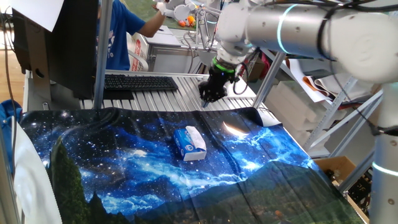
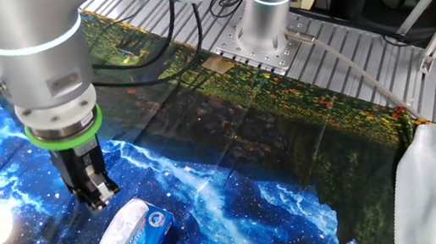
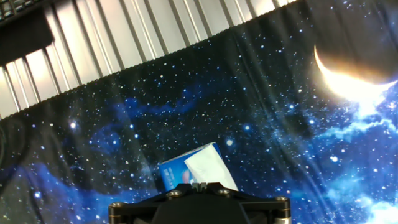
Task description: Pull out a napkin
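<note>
A small blue tissue pack lies on the starry cloth near its middle. A white napkin sticks out of the pack's top, folded and still in the pack. The pack and napkin also show in the other fixed view, and the napkin and pack show in the hand view, just beyond the fingertips. My gripper hovers above the far part of the cloth, behind the pack and apart from it. Its fingers are together and hold nothing. It also shows in the other fixed view and the hand view.
A black keyboard and a dark monitor stand beyond the cloth's far edge on the ribbed metal table. A person in blue is behind them. The arm's base is bolted at one table end. A white cloth hangs at a corner.
</note>
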You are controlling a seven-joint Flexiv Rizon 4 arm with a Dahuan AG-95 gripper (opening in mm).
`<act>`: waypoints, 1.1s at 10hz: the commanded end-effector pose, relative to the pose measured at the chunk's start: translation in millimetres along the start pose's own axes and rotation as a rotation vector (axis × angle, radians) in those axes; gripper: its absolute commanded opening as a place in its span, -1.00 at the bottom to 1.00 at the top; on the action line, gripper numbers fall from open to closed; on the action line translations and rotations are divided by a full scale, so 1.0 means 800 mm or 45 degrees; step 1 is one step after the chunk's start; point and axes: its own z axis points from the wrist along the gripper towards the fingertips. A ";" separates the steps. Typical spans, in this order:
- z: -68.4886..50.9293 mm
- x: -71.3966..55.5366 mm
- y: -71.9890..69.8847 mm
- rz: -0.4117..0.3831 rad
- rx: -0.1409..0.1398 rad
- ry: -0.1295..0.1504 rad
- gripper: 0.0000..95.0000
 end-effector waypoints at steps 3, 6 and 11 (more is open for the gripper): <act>-0.001 0.009 -0.004 -0.006 -0.001 -0.016 -1.00; -0.001 0.009 -0.004 -0.012 -0.002 -0.015 -1.00; -0.001 0.009 -0.003 -0.071 0.001 -0.012 -1.00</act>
